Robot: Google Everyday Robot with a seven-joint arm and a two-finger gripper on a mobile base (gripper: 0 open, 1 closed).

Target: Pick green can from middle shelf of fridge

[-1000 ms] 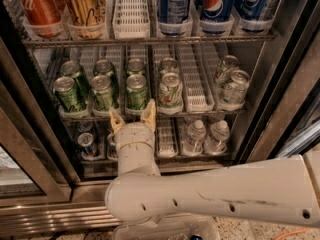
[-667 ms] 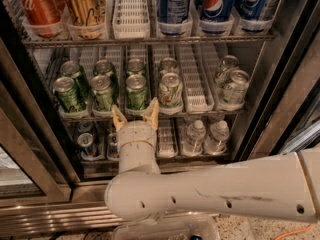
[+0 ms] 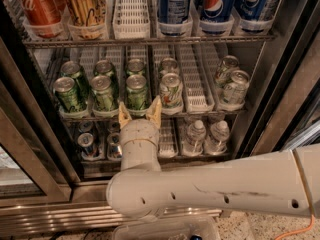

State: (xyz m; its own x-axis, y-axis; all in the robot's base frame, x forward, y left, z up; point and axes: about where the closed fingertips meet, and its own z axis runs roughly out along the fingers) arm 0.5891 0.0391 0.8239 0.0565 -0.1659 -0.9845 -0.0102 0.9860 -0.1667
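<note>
The fridge [image 3: 280,84] stands open before me, its middle shelf [image 3: 195,91] a wire rack with white slotted lane trays. Dark green cans fill the left lanes: one at the far left [image 3: 68,94], one beside it [image 3: 103,91], and the green can [image 3: 136,90] at the front of the third lane. My gripper [image 3: 139,113] is open, its two tan fingertips pointing up just below and in front of that third can, one on each side of its base. Nothing is held between them. A paler white-and-green can [image 3: 171,89] sits in the lane to the right.
Red, gold and blue Pepsi cans [image 3: 215,4] line the rack above. Small bottles [image 3: 195,134] and silver cans [image 3: 86,144] fill the rack below. Two pale cans [image 3: 234,86] stand at the middle shelf's right end. Dark door frames flank the opening; my white arm [image 3: 225,184] crosses the foreground.
The gripper has edged slightly right and closer to the third-lane green can. The cans have not moved.
</note>
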